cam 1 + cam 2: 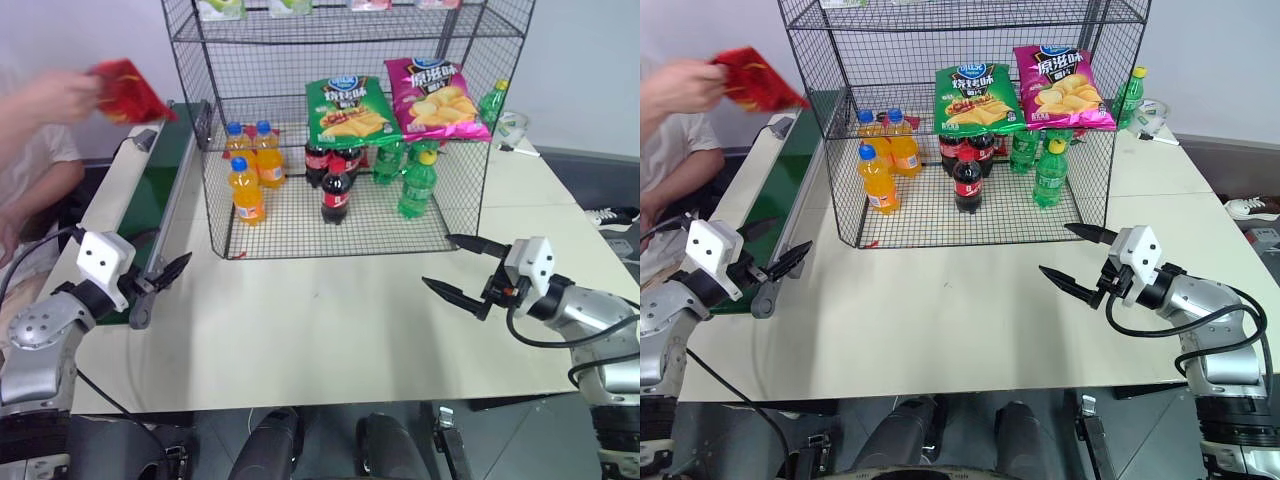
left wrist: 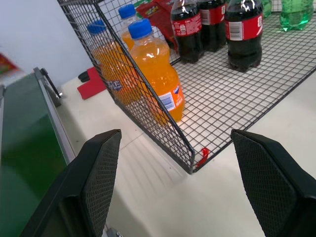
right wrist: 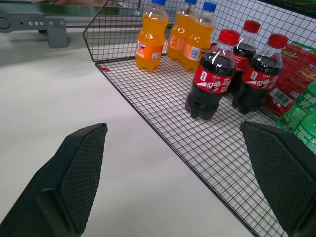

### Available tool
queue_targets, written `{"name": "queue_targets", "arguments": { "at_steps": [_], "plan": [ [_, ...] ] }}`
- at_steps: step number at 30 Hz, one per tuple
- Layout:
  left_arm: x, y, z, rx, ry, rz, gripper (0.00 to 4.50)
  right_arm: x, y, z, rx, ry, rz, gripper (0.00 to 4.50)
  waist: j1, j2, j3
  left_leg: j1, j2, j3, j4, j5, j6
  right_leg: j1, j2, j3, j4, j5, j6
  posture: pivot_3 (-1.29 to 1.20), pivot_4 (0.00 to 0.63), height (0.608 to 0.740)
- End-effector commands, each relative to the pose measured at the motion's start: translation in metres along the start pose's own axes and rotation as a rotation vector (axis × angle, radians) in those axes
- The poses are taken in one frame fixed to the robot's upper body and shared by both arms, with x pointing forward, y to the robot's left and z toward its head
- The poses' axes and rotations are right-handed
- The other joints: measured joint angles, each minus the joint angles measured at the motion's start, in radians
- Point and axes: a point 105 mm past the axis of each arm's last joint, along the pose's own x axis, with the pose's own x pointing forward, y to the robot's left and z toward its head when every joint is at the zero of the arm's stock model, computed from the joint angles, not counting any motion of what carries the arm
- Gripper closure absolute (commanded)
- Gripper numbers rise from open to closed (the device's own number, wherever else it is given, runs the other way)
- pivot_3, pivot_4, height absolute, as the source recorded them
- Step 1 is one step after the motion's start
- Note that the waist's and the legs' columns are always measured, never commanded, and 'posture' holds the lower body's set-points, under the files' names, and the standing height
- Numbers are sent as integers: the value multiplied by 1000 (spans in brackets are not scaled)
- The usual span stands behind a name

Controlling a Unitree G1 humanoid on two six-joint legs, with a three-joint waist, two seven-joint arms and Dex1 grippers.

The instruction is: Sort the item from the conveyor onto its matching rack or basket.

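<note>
Bag: red chip bag [image 1: 128, 90] in a person's hand [image 1: 55, 98] above the belt [image 1: 150, 200]; light, crinkly, slippery.
Grip: pinch your fingers on a flat edge seam.
Hands: left gripper [image 1: 160, 285] part open and right gripper [image 1: 455, 268] open, both empty.

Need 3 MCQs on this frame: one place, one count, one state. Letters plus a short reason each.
1. Where is the red chip bag?
A. in a person's hand above the conveyor
B. on the rack's bottom tier
C. in the right gripper

2. How many orange soda bottles stand in the rack?
A. one
B. three
C. five

3. What state is the left gripper in?
A. shut on a bottle
B. shut on nothing
C. part open, holding nothing

Answers:
1 A, the hand holds the bag over the belt's far end.
2 B, three blue-capped orange bottles on the bottom tier.
3 C, its fingers stand apart over the table with nothing between.
</note>
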Motion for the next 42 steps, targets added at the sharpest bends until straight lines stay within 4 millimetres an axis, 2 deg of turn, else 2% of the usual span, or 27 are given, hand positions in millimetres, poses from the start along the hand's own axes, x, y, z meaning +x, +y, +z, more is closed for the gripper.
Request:
{"name": "queue_targets", "arguments": {
  "at_steps": [1,8,23,32,42],
  "plan": [
    [-4,5,12,22,-32,14,812,2,-2,10,-35,-37,1,0,0,0,0,0,0,0,0,0,0,0,0,0,0,0,0,0,150,740],
    [-8,8,0,-69,23,46,812,3,-2,10,-36,-39,7,0,0,0,0,0,0,0,0,0,0,0,0,0,0,0,0,0,150,740],
    [-19,6,-2,-144,42,54,812,10,1,13,-34,-55,35,0,-1,0,0,0,0,0,-1,0,0,0,0,0,0,0,0,0,150,740],
    [-30,8,10,-118,-16,49,812,16,1,15,-25,-67,54,0,0,0,1,0,0,0,-1,0,0,0,0,0,-1,0,0,0,150,740],
    [-36,9,7,-66,8,67,812,22,3,16,-21,-83,69,0,0,1,1,0,0,0,-1,0,0,-1,0,0,-1,0,0,0,150,740]
  ]
}}
